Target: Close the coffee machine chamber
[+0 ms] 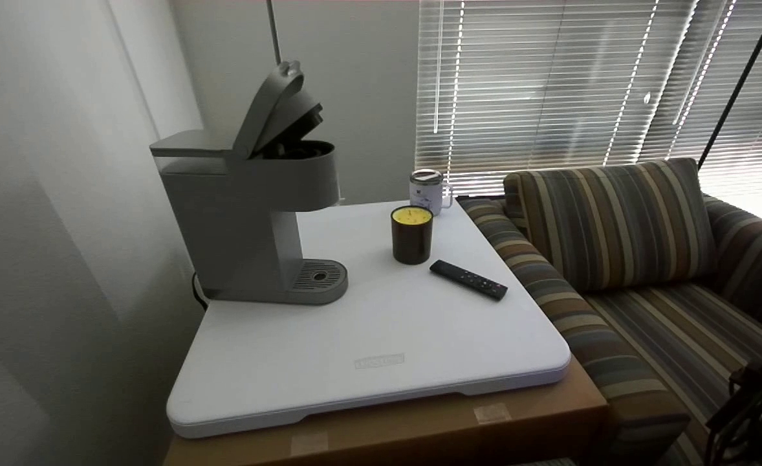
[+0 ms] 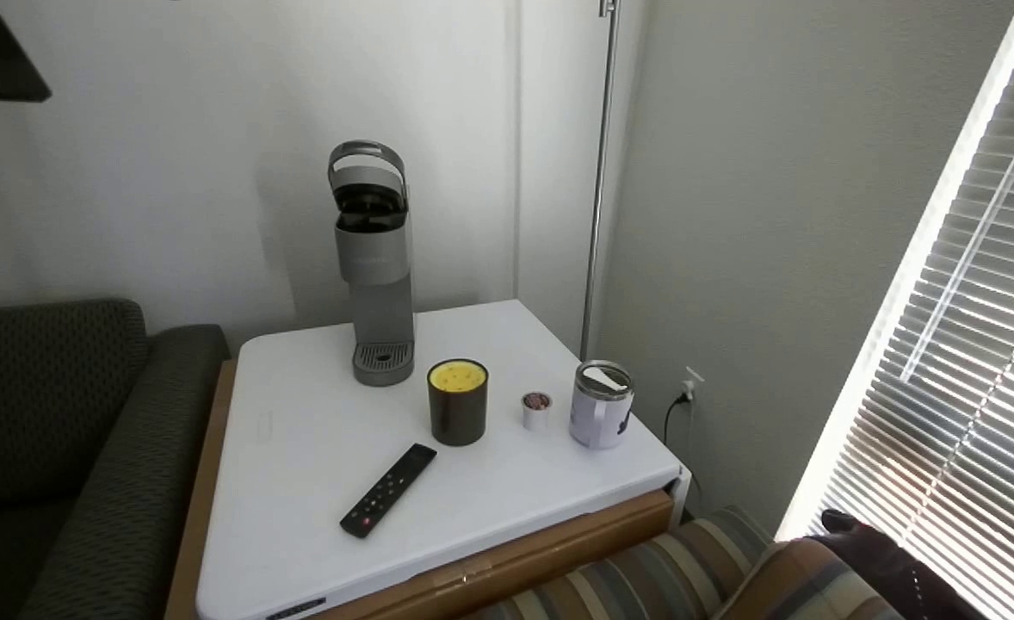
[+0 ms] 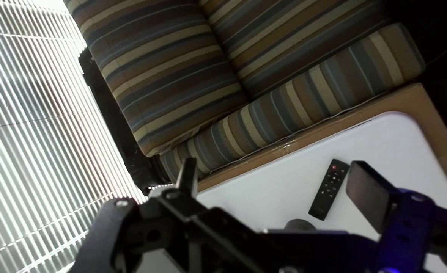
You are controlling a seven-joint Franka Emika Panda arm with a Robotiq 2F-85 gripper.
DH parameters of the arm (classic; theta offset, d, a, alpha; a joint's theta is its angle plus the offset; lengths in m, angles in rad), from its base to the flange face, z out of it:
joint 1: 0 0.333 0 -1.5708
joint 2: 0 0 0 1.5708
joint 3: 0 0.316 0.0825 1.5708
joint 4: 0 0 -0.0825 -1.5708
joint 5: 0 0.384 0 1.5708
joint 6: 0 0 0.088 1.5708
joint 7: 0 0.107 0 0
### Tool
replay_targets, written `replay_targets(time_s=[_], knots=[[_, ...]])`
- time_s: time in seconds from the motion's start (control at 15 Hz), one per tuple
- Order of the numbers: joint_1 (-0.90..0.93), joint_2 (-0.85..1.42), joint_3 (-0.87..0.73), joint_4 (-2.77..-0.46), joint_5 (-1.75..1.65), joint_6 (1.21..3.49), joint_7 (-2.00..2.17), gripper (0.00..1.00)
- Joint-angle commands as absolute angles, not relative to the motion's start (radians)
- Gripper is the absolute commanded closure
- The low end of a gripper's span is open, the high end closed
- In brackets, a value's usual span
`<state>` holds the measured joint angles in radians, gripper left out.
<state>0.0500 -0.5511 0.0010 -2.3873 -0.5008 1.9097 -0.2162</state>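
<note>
The grey coffee machine [image 1: 222, 233] is standing upright on the white table [image 1: 368, 323], over by the wall [image 1: 77, 194]. Its chamber [image 1: 300, 184] is gaping at the upper front, and in both exterior views I am seeing the lid [image 1: 261, 116] tilting up and back from the dark opening. A dark jar [image 1: 411, 243] with a yellow top is sitting near the machine, and a black remote [image 1: 468, 279] is lying near the jar, buttons up. In an exterior view, a small cup [image 2: 536, 415] is standing between the jar and a lidded mug [image 2: 597, 422]. A striped couch [image 1: 607, 226] is running just beside the table. In the wrist view, the gripper [image 3: 274, 178] is hanging with its jaws wide apart, and the remote is showing between them, lying on the table beyond.
</note>
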Motion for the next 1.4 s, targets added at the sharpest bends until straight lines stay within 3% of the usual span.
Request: replay_targets(time_s=[0.0, 0.33, 0.67, 1.33], knots=[[0.004, -0.478, 0.045, -2.331, -0.543, 1.926, -0.061, 0.00], [0.016, -0.358, 0.094, -2.228, -0.483, 1.913, 0.158, 0.00], [0.022, -0.395, 0.091, -2.262, -0.487, 1.903, 0.149, 0.00], [0.012, -0.212, 0.173, -2.171, -0.333, 2.089, 0.688, 0.00]])
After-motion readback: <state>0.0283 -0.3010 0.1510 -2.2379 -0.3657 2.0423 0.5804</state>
